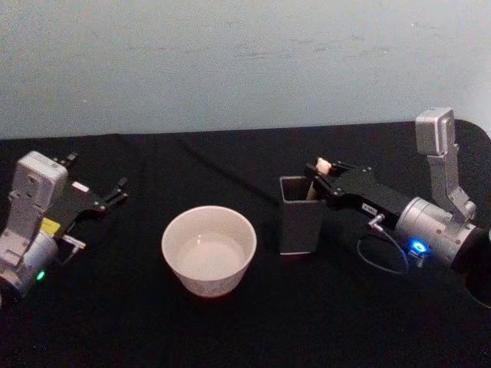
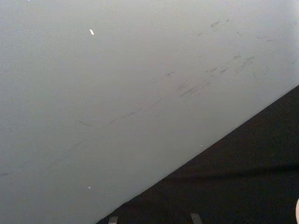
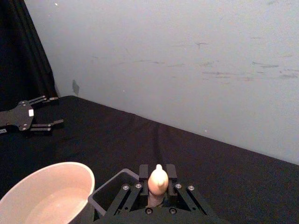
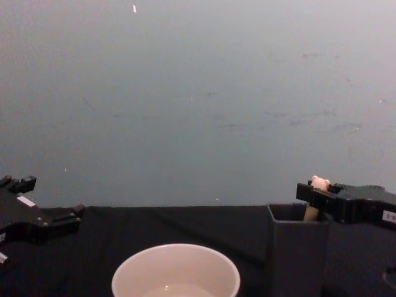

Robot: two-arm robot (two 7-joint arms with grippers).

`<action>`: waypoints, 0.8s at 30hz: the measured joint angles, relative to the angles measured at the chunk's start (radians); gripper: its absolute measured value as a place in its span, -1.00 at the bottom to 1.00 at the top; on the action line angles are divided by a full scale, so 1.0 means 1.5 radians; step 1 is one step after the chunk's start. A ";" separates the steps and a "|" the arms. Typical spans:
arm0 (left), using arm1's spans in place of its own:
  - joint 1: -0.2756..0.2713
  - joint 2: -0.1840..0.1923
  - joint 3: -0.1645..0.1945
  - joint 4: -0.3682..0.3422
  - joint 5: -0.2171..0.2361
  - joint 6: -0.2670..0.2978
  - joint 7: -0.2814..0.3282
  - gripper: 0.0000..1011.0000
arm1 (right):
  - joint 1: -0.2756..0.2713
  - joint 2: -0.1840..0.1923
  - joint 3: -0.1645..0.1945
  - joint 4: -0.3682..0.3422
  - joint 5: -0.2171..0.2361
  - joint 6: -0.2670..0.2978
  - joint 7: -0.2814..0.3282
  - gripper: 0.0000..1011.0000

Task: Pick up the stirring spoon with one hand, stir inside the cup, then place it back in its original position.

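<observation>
The spoon (image 3: 158, 181) stands upright in a dark grey square holder (image 1: 300, 218), a little right of the middle of the black-covered table (image 1: 230, 157). Its beige bear-head top pokes out above the holder's rim. The lower handle and the metal end are hidden inside.

The right gripper (image 1: 317, 173) reaches in from the table's right edge and sits level over the holder's open top. Its two black fingers (image 3: 144, 171) are clamped on the spoon's handle just below the bear head, one on each side. A small white label (image 1: 370, 207) lies on top of this gripper's body and carries dark print too small to read. The chest view shows the same label (image 4: 388, 215) at the picture's edge, and there too it cannot be read. A blue light (image 1: 416, 247) glows on the silver-grey wrist behind it.

The cup (image 1: 209, 250), wide, round and cream-white, sits to the left of the holder, near it but not touching, and closer to the front edge. It holds some clear water.

The left gripper (image 1: 96, 175) hangs near the table's left edge, well apart from the cup, with its fingers spread wide and nothing between them. It bears a white label (image 1: 77, 186) and a yellow sticker (image 1: 50, 225), and no writing on either can be read. A green light (image 1: 40, 274) shows on that arm.

A pale grey wall (image 1: 230, 61) with faint scuff marks rises behind the table's back edge.
</observation>
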 joint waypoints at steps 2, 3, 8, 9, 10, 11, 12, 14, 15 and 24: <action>0.000 0.000 0.000 0.000 0.000 0.000 0.000 0.98 | 0.000 0.000 0.000 0.000 0.000 0.000 0.000 -0.57; 0.000 0.000 0.000 0.000 0.000 0.000 0.000 0.98 | -0.001 0.000 0.000 -0.001 -0.001 -0.001 0.000 -0.57; 0.000 0.000 0.000 0.000 0.000 0.000 0.000 0.98 | -0.009 0.001 0.004 -0.021 -0.019 -0.021 -0.003 -0.57; 0.000 0.000 0.000 0.000 0.000 0.000 0.000 0.98 | -0.010 0.002 0.005 -0.025 -0.022 -0.025 -0.003 -0.57; 0.000 0.000 0.000 0.000 0.000 0.000 0.000 0.98 | -0.011 0.003 0.006 -0.029 -0.026 -0.029 -0.003 -0.57; 0.000 0.000 0.000 0.000 0.000 0.000 0.000 0.98 | -0.014 0.005 0.007 -0.037 -0.032 -0.036 -0.002 -0.57; 0.000 0.000 0.000 0.000 0.000 0.000 0.000 0.98 | -0.015 0.006 0.008 -0.042 -0.035 -0.040 -0.002 -0.57; 0.000 0.000 0.000 0.000 0.000 0.000 0.000 0.98 | -0.019 0.010 0.011 -0.056 -0.045 -0.052 0.001 -0.57; 0.000 0.000 0.000 0.000 0.000 0.000 0.000 0.98 | -0.020 0.011 0.011 -0.061 -0.048 -0.056 0.002 -0.57; 0.000 0.000 0.000 0.000 0.000 0.000 0.000 0.98 | -0.023 0.025 0.023 -0.104 -0.072 -0.094 0.024 -0.58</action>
